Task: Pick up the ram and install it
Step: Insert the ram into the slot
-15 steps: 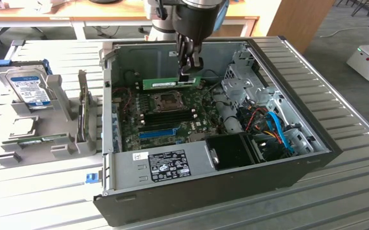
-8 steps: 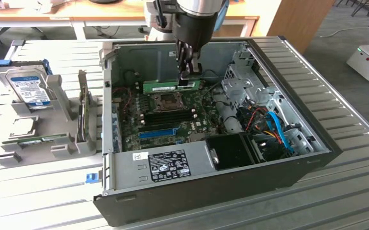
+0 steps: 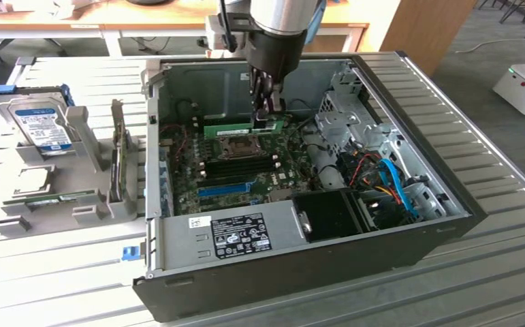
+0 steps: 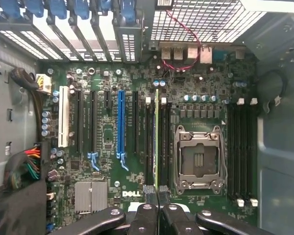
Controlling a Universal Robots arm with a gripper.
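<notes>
The ram (image 3: 230, 128) is a thin green stick held lengthwise inside the open computer case (image 3: 444, 225), just above the motherboard behind the CPU socket (image 3: 235, 144). My gripper (image 3: 267, 117) comes straight down from above and is shut on one end of the stick. In the wrist view the ram (image 4: 157, 132) appears edge-on as a narrow green line running away from the gripper (image 4: 157, 192). There it lines up with the black memory slots (image 4: 149, 142) beside the CPU socket (image 4: 198, 156). Whether it touches a slot I cannot tell.
A blue expansion slot (image 4: 121, 122) and further black slots (image 4: 240, 152) flank the socket. The power supply (image 3: 235, 235), a black fan shroud (image 3: 335, 214) and blue and orange cables (image 3: 391, 184) crowd the case front. A hard drive (image 3: 44, 126) sits in a grey fixture (image 3: 90, 204) at the exterior view's left.
</notes>
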